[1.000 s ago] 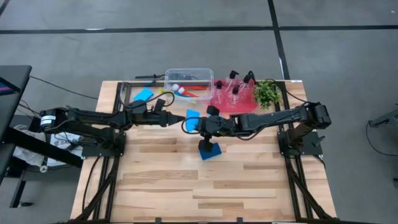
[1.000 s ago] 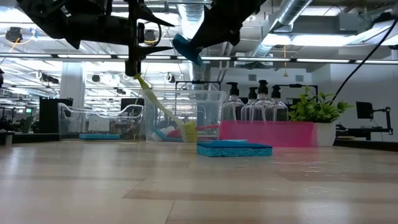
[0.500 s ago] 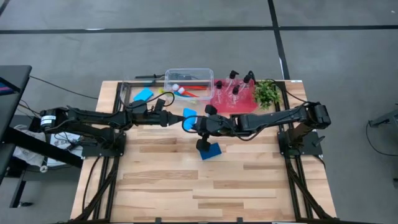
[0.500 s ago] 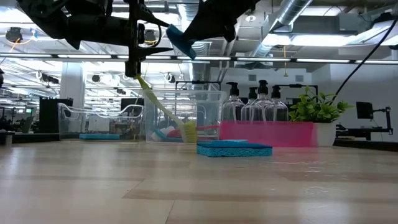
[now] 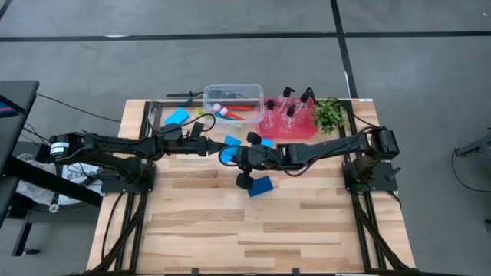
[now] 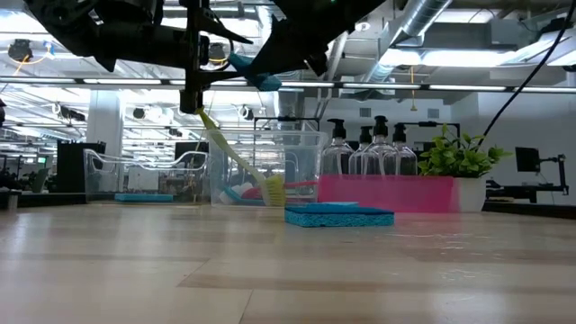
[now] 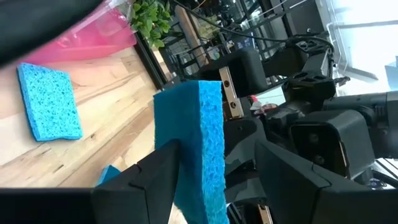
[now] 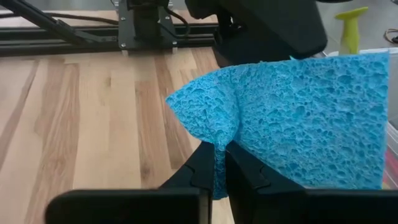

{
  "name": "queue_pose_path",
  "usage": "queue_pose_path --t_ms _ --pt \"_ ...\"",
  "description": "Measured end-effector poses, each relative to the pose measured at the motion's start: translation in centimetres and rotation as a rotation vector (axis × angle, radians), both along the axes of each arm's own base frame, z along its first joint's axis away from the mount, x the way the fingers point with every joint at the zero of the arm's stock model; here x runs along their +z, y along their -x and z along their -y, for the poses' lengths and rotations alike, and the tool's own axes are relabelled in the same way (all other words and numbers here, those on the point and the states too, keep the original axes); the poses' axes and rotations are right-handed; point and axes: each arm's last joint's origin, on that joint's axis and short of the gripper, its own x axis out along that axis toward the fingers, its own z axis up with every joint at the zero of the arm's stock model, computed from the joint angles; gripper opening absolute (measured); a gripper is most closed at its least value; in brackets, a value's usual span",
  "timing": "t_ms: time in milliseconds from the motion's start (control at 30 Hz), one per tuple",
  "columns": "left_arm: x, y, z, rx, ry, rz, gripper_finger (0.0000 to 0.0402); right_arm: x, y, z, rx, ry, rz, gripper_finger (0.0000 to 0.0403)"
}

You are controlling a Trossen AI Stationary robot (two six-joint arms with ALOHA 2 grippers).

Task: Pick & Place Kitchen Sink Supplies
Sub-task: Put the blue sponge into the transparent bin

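Note:
My right gripper (image 5: 232,153) is shut on a blue sponge (image 5: 227,150), held high above the table's middle. It also shows in the low view (image 6: 259,76). My left gripper (image 5: 215,147) is open, its fingers (image 7: 146,186) standing on either side of that sponge (image 7: 189,155). I cannot tell whether one finger touches it. A second sponge (image 5: 262,185) lies flat on the table below the arms. A third (image 7: 50,102) lies flat by the red tray. A yellow-green brush (image 6: 236,153) slants down toward the clear tub. My right gripper pinches one edge of the sponge (image 8: 216,134) between its two fingers, and the sponge is creased in at the pinch. The fingers come level from the table's right side. The sponge is lifted clear, standing on edge beyond the fingertips.
At the far edge stand a clear tub (image 5: 233,98) holding red and blue brushes, a red tray (image 5: 301,130) with black-pump bottles (image 5: 290,107), and a leafy plant (image 5: 328,115). Another blue sponge (image 5: 176,116) lies at the far left. The near half of the table is bare wood.
My right gripper has carried the sponge toward the table's left edge, to my left gripper. The sponge now stands between the left fingers. It has stayed clear of the table.

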Motion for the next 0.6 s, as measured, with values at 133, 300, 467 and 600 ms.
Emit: queue_pose_path --t_ms 133,300,467,600 --pt "-0.01 0.0 -0.02 -0.001 -0.024 -0.002 0.0209 0.28 0.03 0.0 0.0 -0.001 0.019 0.002" --pt "-0.06 0.01 0.0 -0.003 -0.043 -0.008 0.0209 0.42 0.03 -0.03 0.001 -0.001 0.03 0.0018" --pt "-0.08 0.01 -0.01 -0.005 -0.072 -0.01 0.0191 0.46 0.05 -0.02 0.001 -0.002 0.031 0.0024" --pt "-0.08 0.01 -0.01 -0.003 -0.095 -0.011 0.0142 0.49 0.06 -0.02 0.001 -0.002 0.033 0.0026"
